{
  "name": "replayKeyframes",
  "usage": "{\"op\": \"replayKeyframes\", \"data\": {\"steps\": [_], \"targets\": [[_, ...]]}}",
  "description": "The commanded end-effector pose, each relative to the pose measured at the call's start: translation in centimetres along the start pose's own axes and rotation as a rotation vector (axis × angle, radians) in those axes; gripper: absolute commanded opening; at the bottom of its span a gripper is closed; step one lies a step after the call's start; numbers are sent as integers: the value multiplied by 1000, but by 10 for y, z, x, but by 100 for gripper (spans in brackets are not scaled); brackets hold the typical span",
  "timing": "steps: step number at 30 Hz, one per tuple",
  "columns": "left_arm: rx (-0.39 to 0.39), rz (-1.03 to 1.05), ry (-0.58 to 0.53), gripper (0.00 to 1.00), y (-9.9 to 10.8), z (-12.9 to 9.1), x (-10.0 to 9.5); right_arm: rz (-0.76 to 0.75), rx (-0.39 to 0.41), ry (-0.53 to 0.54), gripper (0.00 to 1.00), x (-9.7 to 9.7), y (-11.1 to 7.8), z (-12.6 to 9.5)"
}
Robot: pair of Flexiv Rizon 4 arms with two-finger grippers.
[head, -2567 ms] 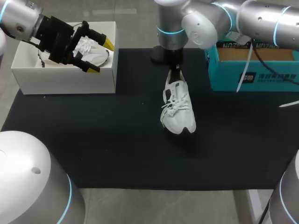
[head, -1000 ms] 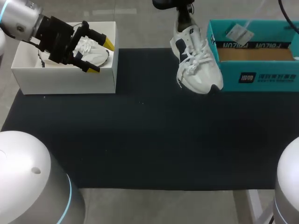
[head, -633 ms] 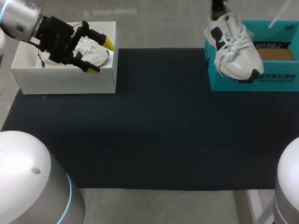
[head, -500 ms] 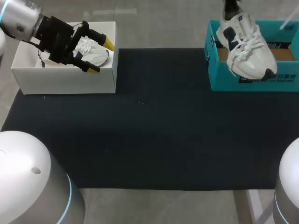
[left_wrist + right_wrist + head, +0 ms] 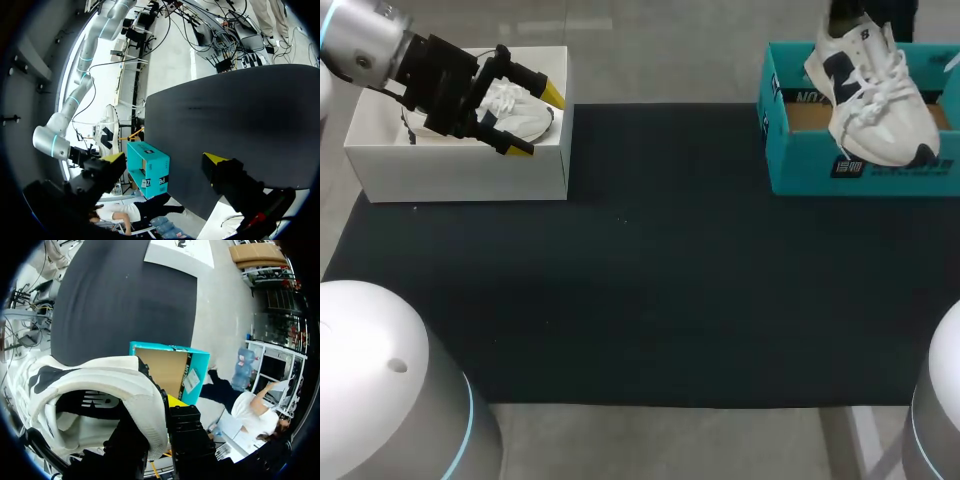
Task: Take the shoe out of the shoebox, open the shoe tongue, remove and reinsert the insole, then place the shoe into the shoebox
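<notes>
The black-covered table is carrying two boxes well apart at its far corners. An open-topped teal cardboard shoebox is sitting at the right and an open white cardboard box at the left.

The task appears to be entering its last step. The white lace-up sneaker with navy side patches is hanging in the air over the teal cardboard shoebox, clear of the table. Its toe is overlapping the box's near wall in the head view. No insole is lying loose on the table, so the insole is probably back inside, but the sneaker's interior is only partly showing and the state of the tongue is not. What is left, by this reading, is lowering the sneaker into the brown interior of the shoebox and letting go.

The sneaker is hanging heel-up and toe-down, with its laces facing the head camera and dangling loosely. A dark edge of outsole is showing at the toe.

The right end effector is gripping the sneaker by the heel collar, one finger inside the opening and one outside. The left end effector is hovering over the white cardboard box with its yellow-tipped fingers spread and nothing between them. A second white shoe is lying in that box beneath it.
</notes>
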State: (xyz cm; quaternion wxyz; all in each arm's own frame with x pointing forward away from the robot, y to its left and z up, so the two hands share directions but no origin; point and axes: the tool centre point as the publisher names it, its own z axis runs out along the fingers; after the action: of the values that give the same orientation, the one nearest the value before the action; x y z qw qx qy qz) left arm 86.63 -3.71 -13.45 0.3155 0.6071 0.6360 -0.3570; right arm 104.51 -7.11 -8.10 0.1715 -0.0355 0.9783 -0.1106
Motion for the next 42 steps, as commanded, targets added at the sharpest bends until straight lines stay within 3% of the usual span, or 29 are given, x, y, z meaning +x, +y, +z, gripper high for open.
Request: {"op": "replayKeyframes", "data": {"steps": [1,7,15,23,28,34,36,39,42], "targets": [[0,0,4,100,0,0,0,8,4,18,0,-2,-12,4],[0,0,4,100,0,0,0,110,111,63,0,-20,-87,33],[0,0,4,100,0,0,0,108,176,39,0,-34,-146,58],[0,0,4,100,0,0,0,132,189,29,0,-40,-191,96],[0,0,4,100,0,0,0,199,281,76,0,-36,-222,128],[0,0,4,100,0,0,0,430,229,160,0,-36,-249,139],[0,0,4,100,0,0,0,485,271,175,0,-37,-253,137],[0,0,4,100,0,0,0,626,242,208,0,-38,-258,133],[0,0,4,100,0,0,0,822,263,244,0,-34,-266,136]]}}
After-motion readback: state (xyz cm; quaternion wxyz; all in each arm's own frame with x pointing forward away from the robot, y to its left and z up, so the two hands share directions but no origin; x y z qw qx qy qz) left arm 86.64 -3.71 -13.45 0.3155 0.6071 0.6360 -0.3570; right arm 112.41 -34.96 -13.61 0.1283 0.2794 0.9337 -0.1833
